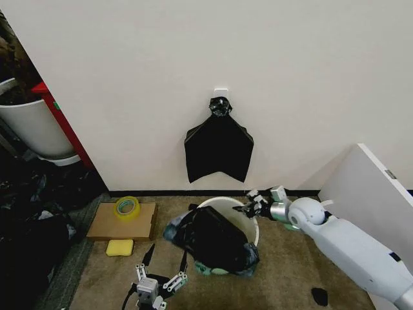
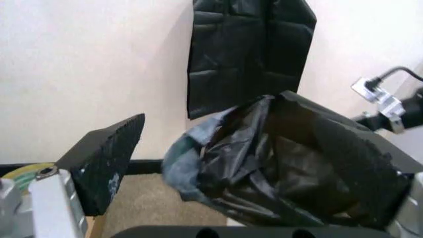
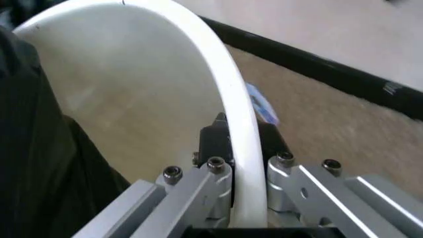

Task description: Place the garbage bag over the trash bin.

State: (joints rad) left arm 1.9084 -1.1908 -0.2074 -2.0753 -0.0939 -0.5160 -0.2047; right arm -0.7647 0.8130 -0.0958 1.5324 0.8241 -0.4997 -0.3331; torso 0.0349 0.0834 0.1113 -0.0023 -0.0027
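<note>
Left gripper (image 1: 166, 258) lowest in head view, fingers spread wide, holding nothing, just short of the garbage bag (image 1: 213, 240); its body is cut off by the frame edge. In the left wrist view one black ridged fingertip (image 2: 109, 157) sits clear of the bag (image 2: 290, 168), the other overlaps the bag in view.

Garbage bag: crinkly black plastic draped over the near side of the trash bin (image 1: 229, 213), covering most of the opening and hiding the bin's front wall; only the far rim arc and a bit of the inside show. Bag mouth is bunched and hard to read, so whether it wraps the full rim is unclear.

Right gripper (image 1: 248, 206) at the bin's far right rim. Right wrist view: white rim (image 3: 241, 148) passes between the two fingers, clamped narrow on it, one finger inside and one outside; fingertips partly hidden by the rim.

Left on the carpet: yellow sponge (image 1: 120, 247), cardboard sheet (image 1: 122, 223), yellow tape roll (image 1: 127, 206) on top of it. No legible print anywhere.

Far: bundle of black bags (image 1: 219, 147) hanging on the wall, knotted at a white hook. Large white tub (image 1: 32, 126) with red edge at far left, cropped.
</note>
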